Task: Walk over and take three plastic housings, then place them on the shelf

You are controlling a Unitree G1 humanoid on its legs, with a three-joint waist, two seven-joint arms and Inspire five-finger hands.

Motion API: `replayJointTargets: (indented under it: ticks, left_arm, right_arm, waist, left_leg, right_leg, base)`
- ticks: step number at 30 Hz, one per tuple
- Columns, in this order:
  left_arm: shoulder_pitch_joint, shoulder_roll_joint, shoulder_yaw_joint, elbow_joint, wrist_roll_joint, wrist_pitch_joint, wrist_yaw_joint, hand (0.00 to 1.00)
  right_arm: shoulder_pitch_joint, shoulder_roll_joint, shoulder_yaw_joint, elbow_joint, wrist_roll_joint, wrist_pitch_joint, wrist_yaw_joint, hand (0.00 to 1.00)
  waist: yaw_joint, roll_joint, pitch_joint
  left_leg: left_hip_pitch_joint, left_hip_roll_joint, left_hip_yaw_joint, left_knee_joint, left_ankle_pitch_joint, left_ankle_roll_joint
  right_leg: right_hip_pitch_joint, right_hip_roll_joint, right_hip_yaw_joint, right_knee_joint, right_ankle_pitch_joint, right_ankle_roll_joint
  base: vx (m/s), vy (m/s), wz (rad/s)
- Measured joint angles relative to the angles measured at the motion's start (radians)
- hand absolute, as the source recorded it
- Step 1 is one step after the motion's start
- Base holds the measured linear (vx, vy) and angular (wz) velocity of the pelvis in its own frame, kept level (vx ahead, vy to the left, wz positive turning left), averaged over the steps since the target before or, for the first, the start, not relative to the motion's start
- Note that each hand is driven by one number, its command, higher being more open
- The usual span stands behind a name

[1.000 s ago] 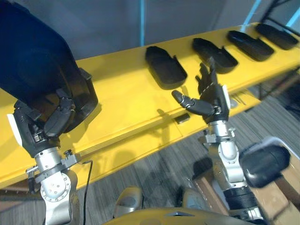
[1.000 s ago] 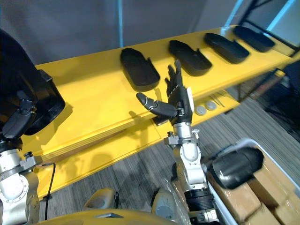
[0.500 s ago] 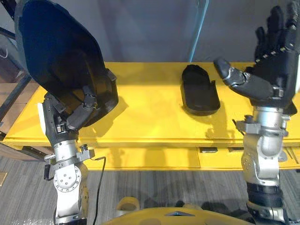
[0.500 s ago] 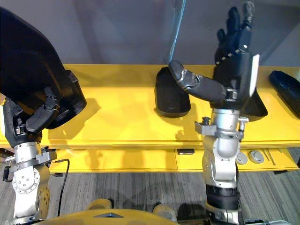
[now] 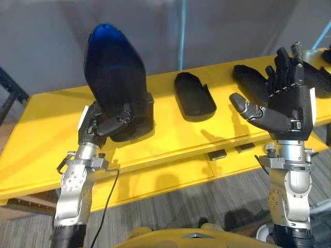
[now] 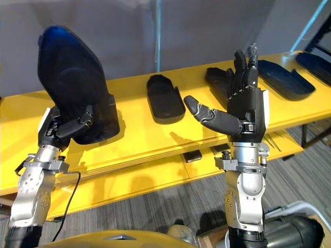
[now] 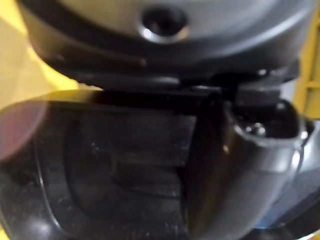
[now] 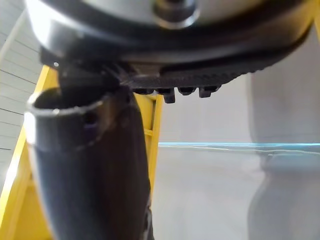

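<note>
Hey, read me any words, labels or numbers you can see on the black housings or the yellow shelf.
None can be read. The plastic housing gripped by the left hand, the nearest housing lying on the yellow shelf and the open right hand show no legible words, numbers or signs.

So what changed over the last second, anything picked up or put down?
Nothing taken or released. The head camera swung, so the yellow shelf and the other housings on it only seem to shift. The left hand keeps its fingers curled on the black housing, now held upright over the shelf. The right hand stays open and empty, raised.
</note>
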Motion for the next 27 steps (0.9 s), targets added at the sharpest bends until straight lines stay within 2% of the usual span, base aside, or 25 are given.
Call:
replayJointTargets:
  ticks: [5,7,12,18,24,27]
  left_arm:
    - [-0.147,0.054,0.006,0.215,-0.122,0.045,0.100,0.00]
    - [-0.179,0.068,0.008,0.247,-0.143,0.061,0.117,0.00]
    - [-0.281,0.092,0.006,0.311,-0.175,0.149,0.158,0.00]
    - [-0.321,0.095,0.000,0.397,-0.169,0.250,0.151,0.00]
    - [-0.386,0.155,-0.015,0.459,-0.124,0.297,0.099,0.00]
    - [-0.410,0.182,-0.013,0.500,-0.122,0.318,0.075,0.00]
  right_arm:
    - [-0.010,-0.014,0.015,0.027,0.067,0.000,0.051,1.00]
    - [-0.011,-0.031,0.042,0.027,0.078,0.004,0.076,1.00]
    - [-0.076,-0.086,0.157,0.039,0.077,0.065,0.140,1.00]
    - [-0.115,-0.086,0.175,0.075,0.078,0.117,0.141,1.00]
    - [-0.116,-0.087,0.178,0.074,0.078,0.131,0.129,1.00]
    - [-0.117,-0.087,0.178,0.074,0.079,0.140,0.128,1.00]
  waist:
    - [-0.031,0.001,0.001]
    - [-0.036,0.002,0.001]
    - [-0.037,0.013,0.008]
    - [-0.039,0.044,0.026]
    - [-0.042,0.055,0.036]
    - [-0.057,0.061,0.043]
  left_leg:
    - [0.001,-0.006,0.031,-0.016,0.011,0.005]
    - [0.001,-0.006,0.032,-0.016,0.012,0.006]
    - [-0.002,-0.015,0.023,-0.033,0.034,0.008]
    - [-0.001,-0.024,0.012,-0.051,0.052,0.014]
    - [-0.002,-0.024,0.012,-0.051,0.053,0.014]
    - [-0.002,-0.023,0.013,-0.053,0.053,0.015]
  right_leg:
    - [-0.022,0.004,0.032,-0.010,0.020,0.003]
    - [-0.023,0.004,0.034,-0.010,0.021,0.004]
    - [-0.033,0.001,0.028,-0.010,0.027,0.002]
    - [-0.033,-0.009,0.017,-0.010,0.029,0.006]
    - [-0.033,-0.009,0.017,-0.010,0.029,0.007]
    - [-0.033,-0.008,0.017,-0.010,0.029,0.007]
  base:
    - [-0.05,0.011,-0.18]
    - [-0.02,0.009,-0.04]
    - [-0.02,0.002,0.05]
    - [-0.03,0.007,0.08]
    - [-0.01,0.001,0.00]
    - [0.00,0.000,0.00]
